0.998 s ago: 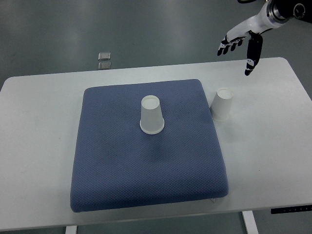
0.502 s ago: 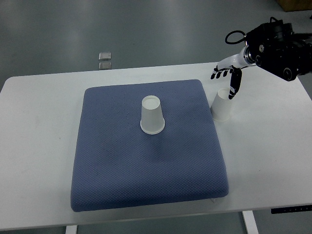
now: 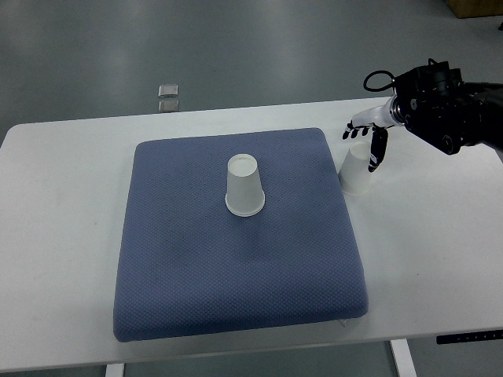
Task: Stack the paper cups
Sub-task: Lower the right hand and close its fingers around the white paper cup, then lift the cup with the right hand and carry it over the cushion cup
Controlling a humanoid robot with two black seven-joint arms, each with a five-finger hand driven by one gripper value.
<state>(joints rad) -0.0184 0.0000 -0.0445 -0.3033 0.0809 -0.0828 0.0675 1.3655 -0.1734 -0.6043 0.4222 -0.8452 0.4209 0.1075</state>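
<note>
A white desk [image 3: 71, 259] carried a square blue cushion [image 3: 236, 275] that took up most of its middle. One paper cup [image 3: 244, 185] stood upside down on the cushion, a little above its centre, wide rim down on the fabric. The second paper cup [image 3: 356, 168] stood on the bare desk just beside the cushion's right edge, near its far corner, also upside down as far as I could tell.

The right hand [image 3: 366, 133] reached in from the right edge on a black arm [image 3: 452, 114] and hung directly over that second cup. Its fingers [image 3: 351, 129] were spread and relaxed, gripping nothing, while the dark thumb [image 3: 376, 151] pointed down across the cup's top; whether it touched the cup I could not tell.

On the grey floor [image 3: 259, 47] beyond the desk lay two small metal plates [image 3: 168, 96].
</note>
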